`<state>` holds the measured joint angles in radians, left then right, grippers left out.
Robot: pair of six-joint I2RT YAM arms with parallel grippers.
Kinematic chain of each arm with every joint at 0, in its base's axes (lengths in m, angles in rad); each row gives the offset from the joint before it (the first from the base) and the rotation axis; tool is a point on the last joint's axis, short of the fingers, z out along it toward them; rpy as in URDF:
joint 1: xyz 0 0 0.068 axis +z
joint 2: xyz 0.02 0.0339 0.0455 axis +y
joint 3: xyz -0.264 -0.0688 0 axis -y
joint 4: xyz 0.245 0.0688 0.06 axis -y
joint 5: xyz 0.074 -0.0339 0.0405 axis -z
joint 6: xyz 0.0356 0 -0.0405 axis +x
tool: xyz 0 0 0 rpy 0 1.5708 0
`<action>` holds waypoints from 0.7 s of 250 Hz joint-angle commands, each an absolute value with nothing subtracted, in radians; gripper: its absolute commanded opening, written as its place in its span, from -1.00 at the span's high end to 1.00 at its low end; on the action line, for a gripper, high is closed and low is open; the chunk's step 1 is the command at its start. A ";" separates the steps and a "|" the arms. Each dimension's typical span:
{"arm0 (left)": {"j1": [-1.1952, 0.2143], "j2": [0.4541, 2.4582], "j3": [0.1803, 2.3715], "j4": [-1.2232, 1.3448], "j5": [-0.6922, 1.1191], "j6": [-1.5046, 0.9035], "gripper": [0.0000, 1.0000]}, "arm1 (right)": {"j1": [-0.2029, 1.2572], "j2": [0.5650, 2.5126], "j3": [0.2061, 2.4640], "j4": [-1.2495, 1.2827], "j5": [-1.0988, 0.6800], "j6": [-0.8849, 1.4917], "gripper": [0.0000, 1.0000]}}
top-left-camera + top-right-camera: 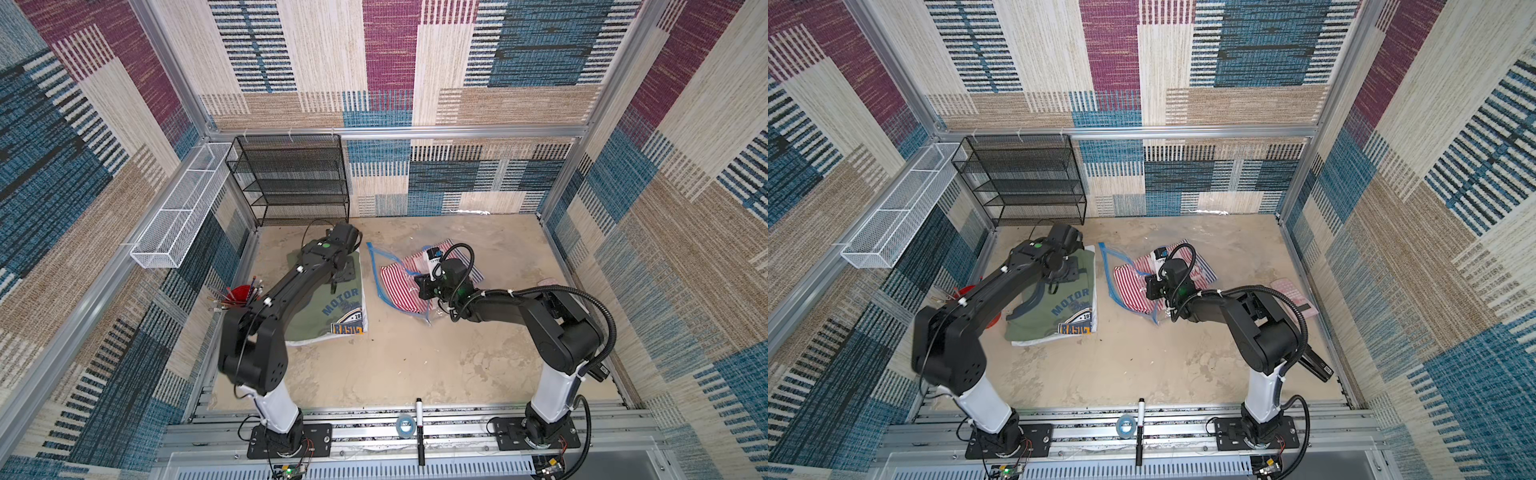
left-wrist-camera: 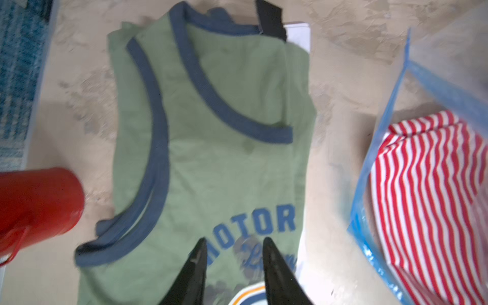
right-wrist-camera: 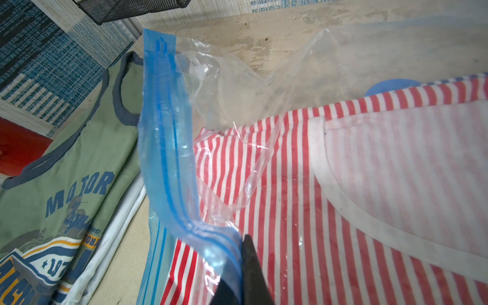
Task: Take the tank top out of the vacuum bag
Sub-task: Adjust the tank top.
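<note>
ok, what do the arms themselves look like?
Left arm: matte black links, white base link, thin black wire, white cable ties, green light by the wrist. Right arm: same build, plus thick corrugated black conduit. Left end effector: black tapered fingers.

The green tank top (image 1: 307,324) lies flat just beside the vacuum bag (image 1: 375,266) holding striped cloth (image 1: 395,282).

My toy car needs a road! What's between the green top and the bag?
A strip of bare tabletop lies between green tank top and vacuum bag, seen in the left wrist view.
</note>
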<state>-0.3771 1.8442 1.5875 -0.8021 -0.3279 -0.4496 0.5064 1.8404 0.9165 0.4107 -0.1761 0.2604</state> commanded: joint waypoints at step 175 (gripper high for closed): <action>-0.349 2.519 2.330 -0.983 -0.533 -0.406 0.29 | 0.508 1.838 0.917 0.437 -0.195 0.276 1.00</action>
